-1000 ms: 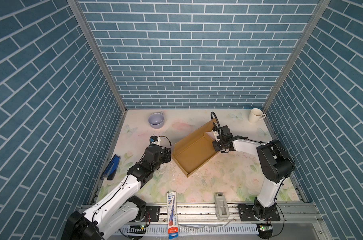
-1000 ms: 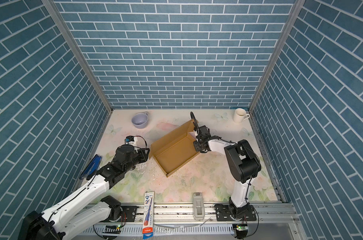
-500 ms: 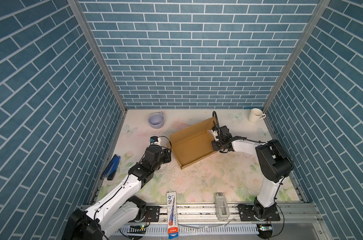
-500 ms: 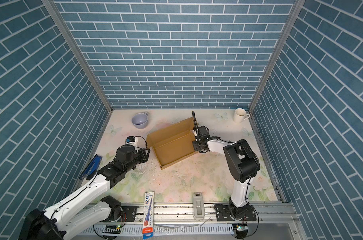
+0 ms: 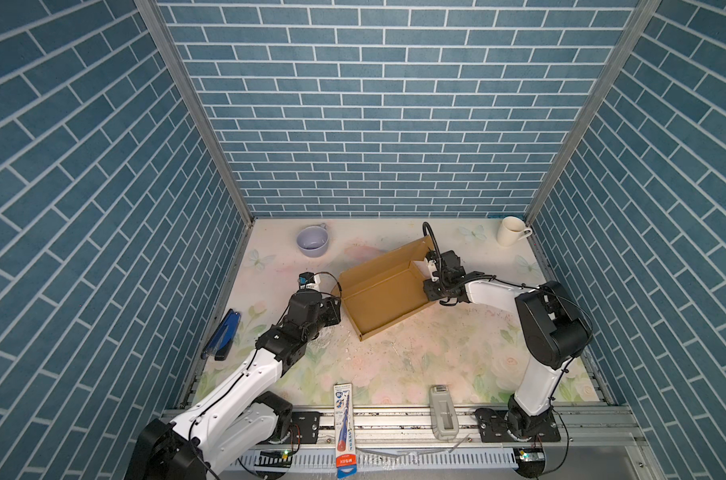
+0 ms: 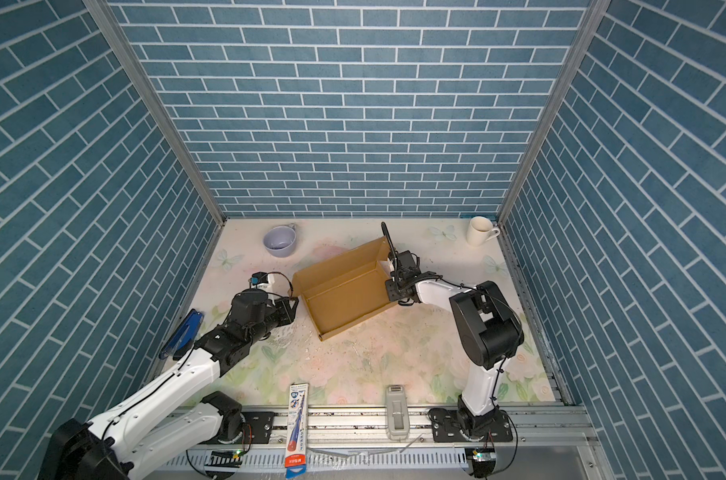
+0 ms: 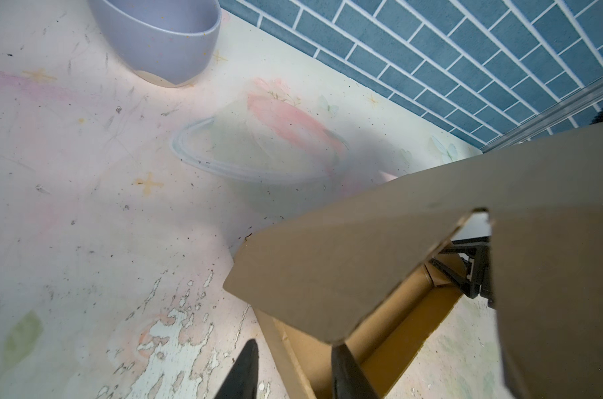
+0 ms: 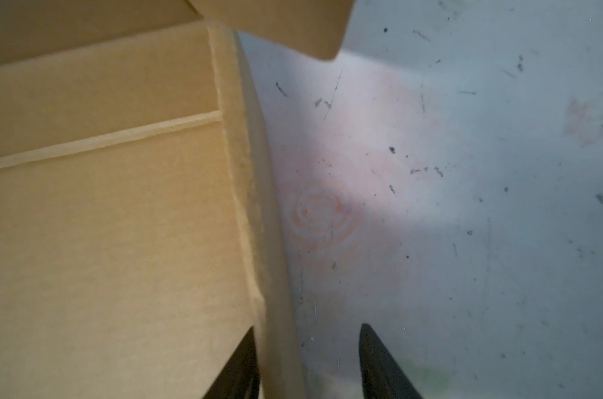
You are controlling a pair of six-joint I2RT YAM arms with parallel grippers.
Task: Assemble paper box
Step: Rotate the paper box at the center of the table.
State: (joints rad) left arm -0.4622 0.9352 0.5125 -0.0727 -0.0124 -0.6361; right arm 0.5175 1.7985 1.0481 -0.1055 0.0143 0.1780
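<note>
Paper box [image 5: 384, 297] sits mid-table [image 5: 436, 357], skewed to the edges and nearer the back edge than the front. It's a shallow tray with the back flap up and a corner flap loose at the end toward the left edge. Left claw [image 7: 295, 345] is part-open astride that corner wall, not pinching. Right claw [image 8: 307, 328] is part-open astride the opposite end wall, one finger inside. Risks: a one-sided pull likely slides or twists the light box, a hard pinch could crease a wall, and the loose flap may spring out.
</note>
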